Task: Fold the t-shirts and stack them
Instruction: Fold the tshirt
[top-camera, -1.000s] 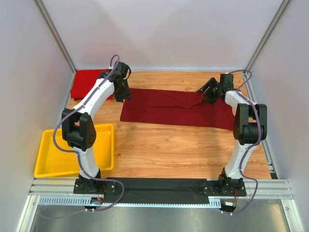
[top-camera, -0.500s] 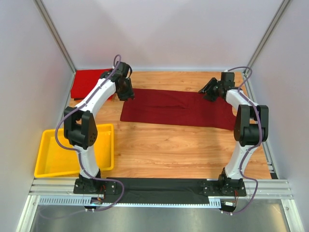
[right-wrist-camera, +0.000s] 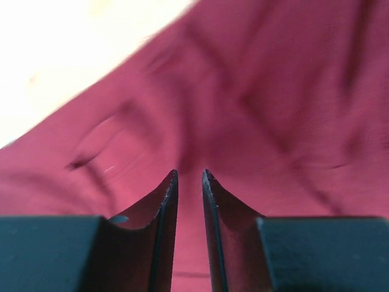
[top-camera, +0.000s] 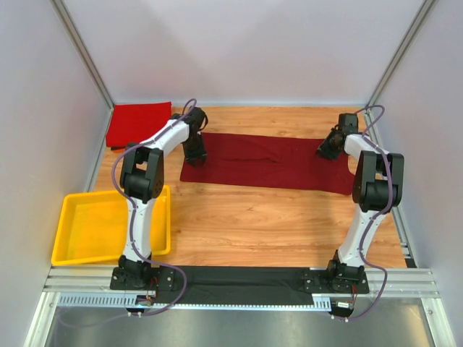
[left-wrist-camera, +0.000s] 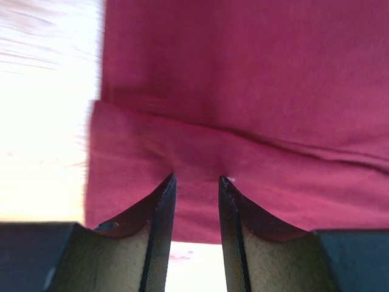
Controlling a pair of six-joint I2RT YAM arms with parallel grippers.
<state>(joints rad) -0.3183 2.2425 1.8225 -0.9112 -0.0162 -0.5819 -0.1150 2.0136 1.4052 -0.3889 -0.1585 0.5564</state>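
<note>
Jaws of left gripper (left-wrist-camera: 196, 177) parted, tips at left end of dark maroon cloth t-shirt (top-camera: 268, 163) spread on wooden table (top-camera: 253, 217); right gripper (right-wrist-camera: 189, 172) jaws near-closed at right end, grip unclear. Bright red cloth t-shirt (top-camera: 137, 124) far-left corner.

Maroon t-shirt (right-wrist-camera: 273, 91) blurred up close, yellow tray (top-camera: 94, 228) partly behind left arm (top-camera: 142, 217)

Arms: white-shelled left arm (top-camera: 165, 136) and right arm (top-camera: 356, 242), black joint housings, a purple cable (top-camera: 113, 177) looped along each. The left gripper (left-wrist-camera: 197, 177) and right gripper (right-wrist-camera: 189, 172) match: black tapered fingers (left-wrist-camera: 159, 237), curved tips, black inner faces.
</note>
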